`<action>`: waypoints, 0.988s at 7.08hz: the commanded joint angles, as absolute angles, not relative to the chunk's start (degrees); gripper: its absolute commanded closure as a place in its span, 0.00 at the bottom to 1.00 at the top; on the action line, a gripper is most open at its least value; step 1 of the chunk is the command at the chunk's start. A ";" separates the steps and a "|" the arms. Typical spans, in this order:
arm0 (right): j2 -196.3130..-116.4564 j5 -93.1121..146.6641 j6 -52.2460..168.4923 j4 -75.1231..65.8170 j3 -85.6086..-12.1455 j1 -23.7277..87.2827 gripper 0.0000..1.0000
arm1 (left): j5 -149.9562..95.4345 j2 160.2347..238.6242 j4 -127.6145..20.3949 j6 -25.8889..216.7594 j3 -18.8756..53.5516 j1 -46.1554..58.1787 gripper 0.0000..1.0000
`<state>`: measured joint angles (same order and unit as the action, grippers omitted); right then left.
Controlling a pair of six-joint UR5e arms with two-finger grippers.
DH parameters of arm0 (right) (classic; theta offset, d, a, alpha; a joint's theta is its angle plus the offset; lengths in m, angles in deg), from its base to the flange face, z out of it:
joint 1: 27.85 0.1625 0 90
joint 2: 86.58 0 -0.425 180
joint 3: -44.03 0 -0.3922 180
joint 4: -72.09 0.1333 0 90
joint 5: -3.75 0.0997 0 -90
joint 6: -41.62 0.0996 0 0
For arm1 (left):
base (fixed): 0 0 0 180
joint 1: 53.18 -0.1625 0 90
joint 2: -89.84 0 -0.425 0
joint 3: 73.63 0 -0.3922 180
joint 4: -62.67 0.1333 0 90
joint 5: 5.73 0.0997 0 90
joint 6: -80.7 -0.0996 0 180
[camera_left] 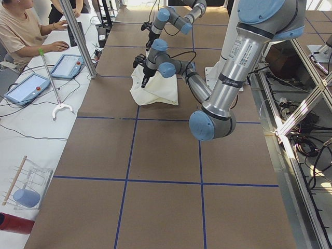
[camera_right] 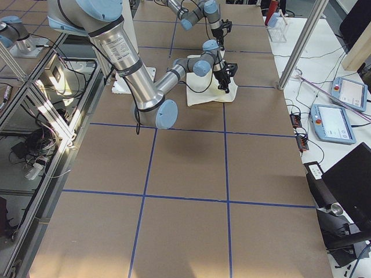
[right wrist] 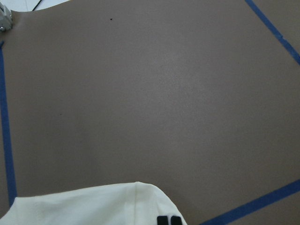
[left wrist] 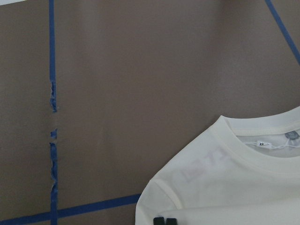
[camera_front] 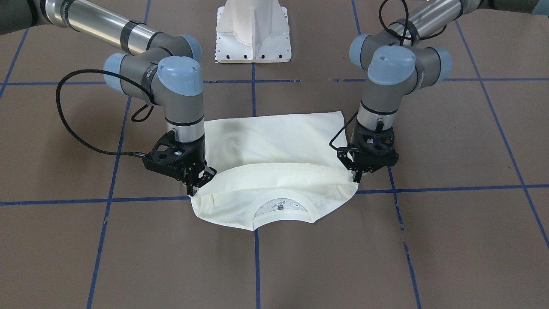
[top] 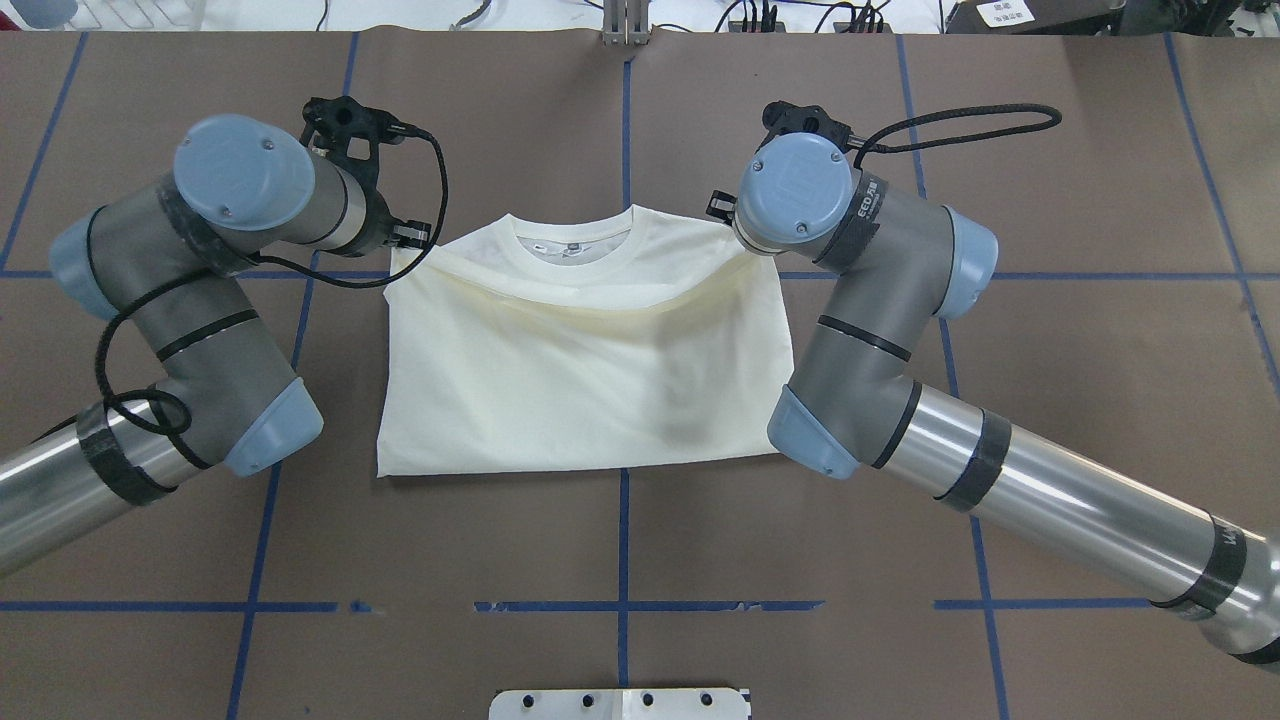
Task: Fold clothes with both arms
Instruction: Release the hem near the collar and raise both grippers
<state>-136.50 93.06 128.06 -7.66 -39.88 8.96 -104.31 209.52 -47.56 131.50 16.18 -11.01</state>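
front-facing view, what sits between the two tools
Only the shirt: its folded-over edge spans from the left tool to the right tool, with the collar nearer the camera. The front-facing view shows it.

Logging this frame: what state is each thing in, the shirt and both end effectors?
shirt: on the table, plain side up, lower half folded over toward the collar, folded edge held at both corners.
left end effector: shut on shirt, at one corner of the folded edge.
right end effector: shut on shirt, at the other corner.
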 commanded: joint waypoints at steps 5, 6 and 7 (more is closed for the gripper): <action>-135.80 93.57 125.14 -5.87 -37.08 10.80 0.00 | -103.19 207.98 -55.45 124.59 14.47 -10.91 0.00; -136.49 97.41 121.12 -5.69 -38.40 11.77 0.00 | -106.77 204.31 -55.54 123.52 19.66 -10.91 0.00; -138.50 98.84 120.21 -5.60 -40.76 12.22 0.00 | -109.24 199.57 -55.54 123.77 25.19 -11.00 0.00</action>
<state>-136.75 96.39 122.53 -5.73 -38.39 11.41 -106.12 204.63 -55.41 124.43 18.68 -10.94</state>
